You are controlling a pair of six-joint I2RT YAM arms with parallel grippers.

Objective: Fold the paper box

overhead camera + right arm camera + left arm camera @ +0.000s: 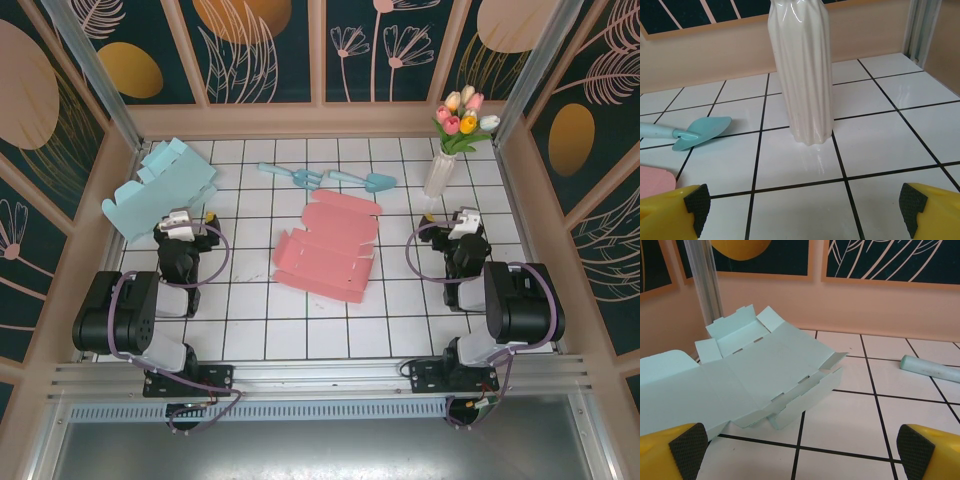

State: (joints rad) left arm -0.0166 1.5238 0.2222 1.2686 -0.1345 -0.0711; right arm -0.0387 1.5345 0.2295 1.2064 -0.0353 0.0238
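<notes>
Taking the clock from the middle of the table (240, 325), with 12 at the far wall, the pink paper box (325, 245) lies around the centre, an unfolded sheet with its long near flap (320, 286) towards 6 o'clock. I judge this is the one to fold, as it sits between the arms; folding seems not begun.

A little farther out, the left pincer (800, 452) hangs at about 9 o'clock and the right pincer (807, 209) at about 3, each open, fingers wide apart, holding nothing.

The step in hand looks like bringing both in to raise the first walls. Come in low from 9 and 3, take the thin card by its edge rather than mid-panel, and lift both ends evenly so that the bend follows the crease. Turn small side tabs inward before the walls close over them; light pressure should avoid buckling, and one pincer could steady the base against sliding.

Farther off, the light-blue sheet (770, 360) lies near 10 o'clock, close to the left pincer, so draw that one clear before swinging in. The blue fork (303, 179) and trowel (702, 131) lie around 12, just beyond the pink far flap (346, 202); keep that lift short of them. The white vase (802, 75) stands at about 2, easily knocked by a wide sweep.
</notes>
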